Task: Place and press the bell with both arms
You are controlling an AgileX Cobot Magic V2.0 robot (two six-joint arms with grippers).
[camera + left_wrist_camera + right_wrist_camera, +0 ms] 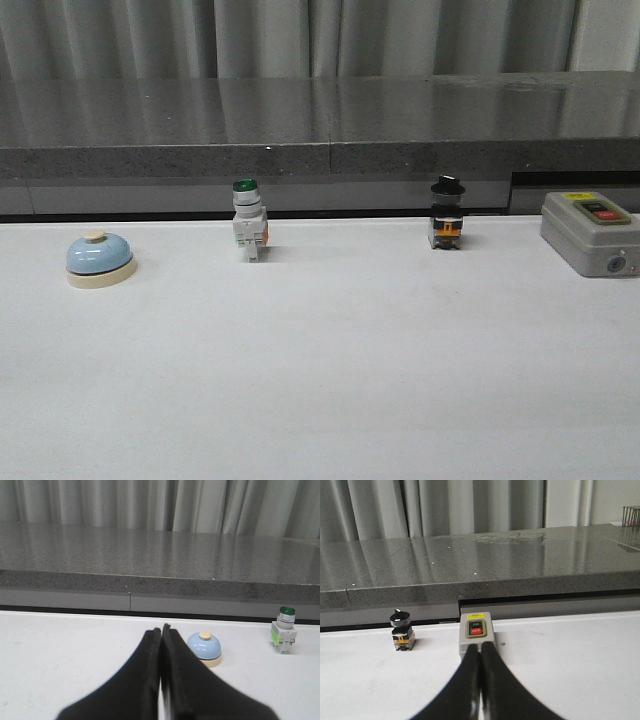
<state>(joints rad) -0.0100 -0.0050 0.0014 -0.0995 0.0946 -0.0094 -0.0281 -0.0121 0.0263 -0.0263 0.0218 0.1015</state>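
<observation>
The bell [100,259], with a light-blue dome, cream base and cream knob, stands upright on the white table at the far left. It also shows in the left wrist view [204,648], just beyond and to one side of my left gripper [161,630], which is shut and empty, apart from the bell. My right gripper [480,647] is shut and empty, its tips in front of the grey box. Neither arm shows in the front view.
A white push-button switch with a green cap [249,222] stands mid-left at the back, also in the left wrist view [284,630]. A black selector switch [447,213] stands mid-right. A grey box with a red button [590,232] sits far right. A grey stone ledge [320,120] runs behind the table.
</observation>
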